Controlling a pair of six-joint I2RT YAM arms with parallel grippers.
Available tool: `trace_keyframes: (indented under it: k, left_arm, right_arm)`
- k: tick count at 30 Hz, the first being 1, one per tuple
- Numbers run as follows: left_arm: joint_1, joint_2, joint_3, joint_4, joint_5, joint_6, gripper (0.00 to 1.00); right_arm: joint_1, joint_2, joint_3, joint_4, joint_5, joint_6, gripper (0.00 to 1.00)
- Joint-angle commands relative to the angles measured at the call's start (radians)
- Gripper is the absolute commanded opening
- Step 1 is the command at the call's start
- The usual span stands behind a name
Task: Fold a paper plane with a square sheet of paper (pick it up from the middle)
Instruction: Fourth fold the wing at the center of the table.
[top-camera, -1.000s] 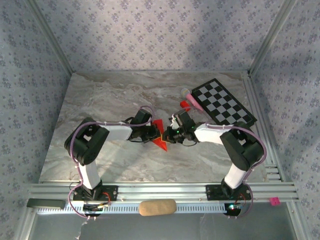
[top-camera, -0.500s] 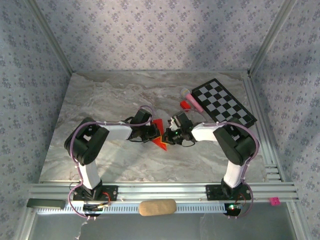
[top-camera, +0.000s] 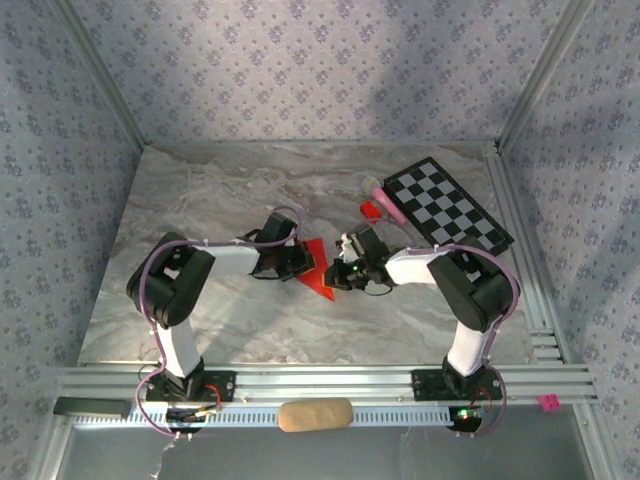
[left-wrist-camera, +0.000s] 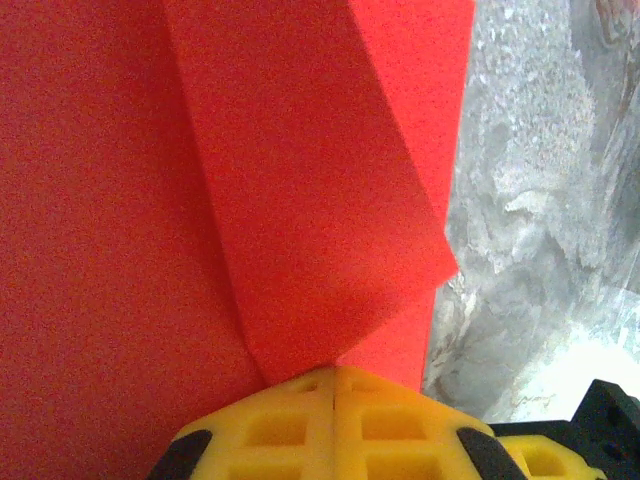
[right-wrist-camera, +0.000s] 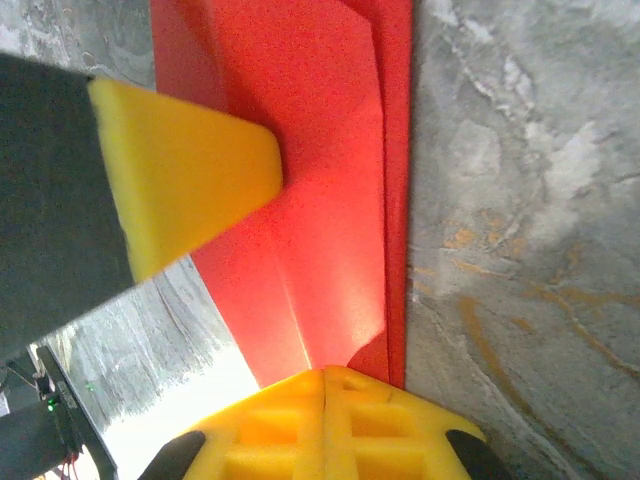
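The square sheet of paper (top-camera: 318, 270) is bright red, creased into a narrow pointed shape, and lies mid-table between the two arms. My left gripper (top-camera: 303, 262) is at its left side, shut; in the left wrist view a raised flap of the paper (left-wrist-camera: 300, 200) runs into the seam of my left gripper (left-wrist-camera: 333, 372). My right gripper (top-camera: 338, 275) is at the right side, shut. In the right wrist view my right gripper (right-wrist-camera: 325, 372) rests its closed tips on the near end of the paper (right-wrist-camera: 320, 150), and a left finger (right-wrist-camera: 190, 170) lies across the paper.
A black and white checkerboard (top-camera: 445, 205) lies at the back right of the marble table (top-camera: 200, 200). Beside it are a small red block (top-camera: 371, 210) and a pink object (top-camera: 386, 200). A tan object (top-camera: 315, 414) sits on the front rail.
My left gripper has drawn slightly back and to the left. The right arm's elbow has swung left. The paper's lower point now lies lower and flatter.
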Motion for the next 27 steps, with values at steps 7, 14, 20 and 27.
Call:
trace_keyframes:
  k: [7, 14, 20, 27]
  left_arm:
    - [0.101, 0.051, 0.048, -0.041, -0.05, 0.056, 0.04]
    - [0.142, 0.064, 0.083, -0.06, -0.036, 0.076, 0.04]
    - [0.16, 0.074, 0.114, -0.084, -0.039, 0.092, 0.05]
    - [0.185, 0.073, 0.13, -0.108, -0.04, 0.111, 0.04]
  right_arm:
    - [-0.011, 0.023, -0.041, -0.229, 0.002, -0.069, 0.0]
    - [-0.019, 0.023, -0.038, -0.261, -0.009, -0.119, 0.0]
    - [-0.025, 0.025, -0.038, -0.271, -0.016, -0.132, 0.0]
    - [-0.029, 0.023, -0.033, -0.293, -0.029, -0.159, 0.0]
